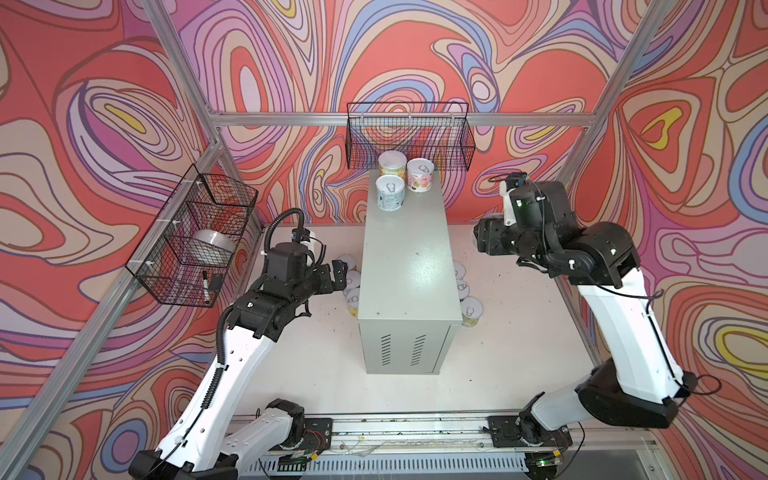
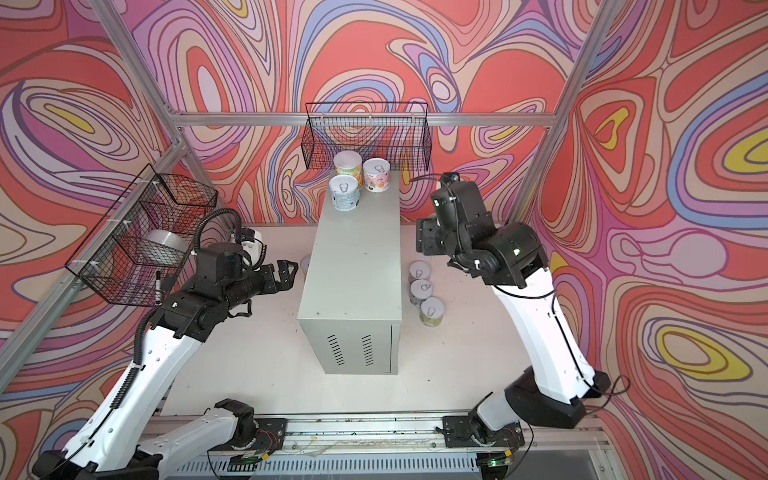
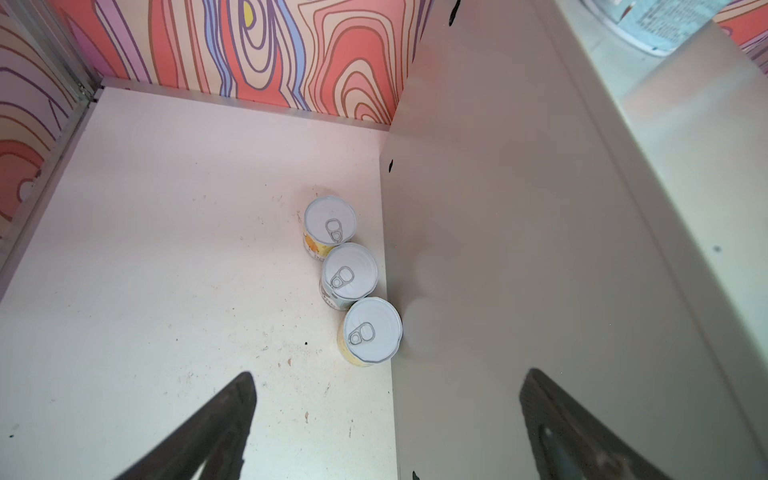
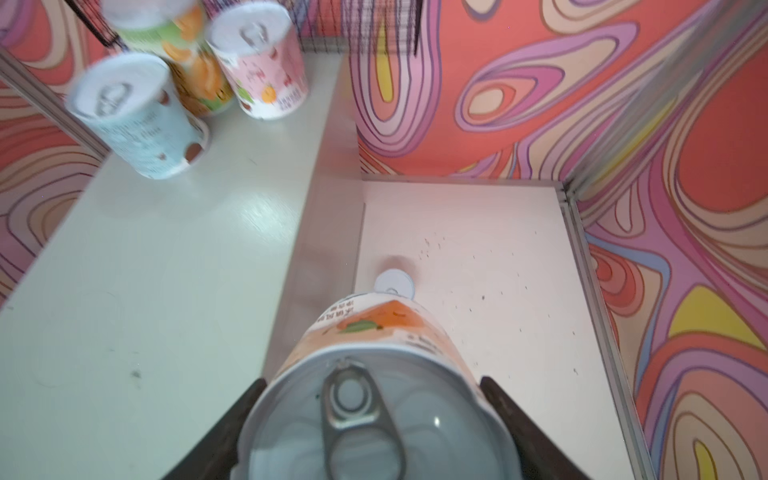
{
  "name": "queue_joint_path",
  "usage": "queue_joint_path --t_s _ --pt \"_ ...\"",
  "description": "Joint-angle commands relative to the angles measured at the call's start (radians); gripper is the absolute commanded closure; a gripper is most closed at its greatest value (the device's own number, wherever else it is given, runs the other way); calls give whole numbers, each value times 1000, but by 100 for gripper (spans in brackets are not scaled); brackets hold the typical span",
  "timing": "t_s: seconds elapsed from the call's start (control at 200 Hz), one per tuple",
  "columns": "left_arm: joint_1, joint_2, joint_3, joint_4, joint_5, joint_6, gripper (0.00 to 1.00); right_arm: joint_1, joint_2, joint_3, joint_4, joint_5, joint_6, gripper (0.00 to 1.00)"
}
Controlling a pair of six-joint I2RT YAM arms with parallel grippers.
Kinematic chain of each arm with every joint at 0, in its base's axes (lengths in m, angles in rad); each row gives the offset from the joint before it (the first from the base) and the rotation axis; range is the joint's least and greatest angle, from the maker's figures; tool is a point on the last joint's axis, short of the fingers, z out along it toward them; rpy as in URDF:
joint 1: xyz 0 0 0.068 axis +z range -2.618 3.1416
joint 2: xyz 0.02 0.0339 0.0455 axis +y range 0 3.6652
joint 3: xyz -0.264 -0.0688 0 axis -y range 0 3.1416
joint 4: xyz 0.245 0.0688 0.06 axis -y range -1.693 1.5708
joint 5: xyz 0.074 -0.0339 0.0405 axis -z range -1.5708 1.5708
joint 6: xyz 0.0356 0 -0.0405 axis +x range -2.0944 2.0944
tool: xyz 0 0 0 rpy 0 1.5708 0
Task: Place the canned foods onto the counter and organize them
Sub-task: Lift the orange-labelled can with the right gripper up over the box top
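Transfer in hand: clamping orange-labelled tin in right gripper, jaws partway closed on its sides, long axis running down toward white tabletop. Hanging just off the right edge of counter, likely needing a leftward shift over its flat top. Offering bare room short of pale-blue tin, pink tin and green tin at the far end. Idling left gripper wide open, empty, over three tins on the table.
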Motion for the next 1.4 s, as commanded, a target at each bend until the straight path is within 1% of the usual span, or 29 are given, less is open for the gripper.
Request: queue_joint_path --t_s 0.0,0.045,0.13,0.27,0.431,0.561,0.596,0.816,1.002,1.167,1.302,1.367,1.392 --pt "7 -1 56 -49 11 47 0 -12 92 148 -51 -109 -76 100" --pt "7 -7 56 -44 8 54 0 -16 122 182 -46 -146 -71 100" --pt "7 -10 70 -50 2 58 0 -16 189 268 -46 -172 -62 100" --pt "6 -13 75 -43 4 54 1 -16 154 161 145 -212 -45 100" --pt "6 -26 51 -18 -1 37 1 -16 192 184 182 -239 -29 100" --pt "7 -43 29 3 -10 22 1 -16 192 132 239 -215 -23 100" --pt "6 -45 26 5 -8 20 1 -16 224 136 243 -212 -19 100" --pt "7 -46 5 18 2 6 2 -11 242 130 311 -236 16 100" --pt "7 -44 -9 23 3 0 2 -9 304 201 278 -218 22 100" --pt "7 -45 -16 30 -5 0 3 -7 321 188 292 -222 31 100" --pt "7 -35 -17 32 -3 -2 3 -7 329 189 298 -202 32 100" --pt "7 -33 -19 33 -4 -2 3 -5 335 193 301 -205 33 86" --pt "7 -32 -20 34 -5 -2 3 -6 338 196 301 -207 34 82"
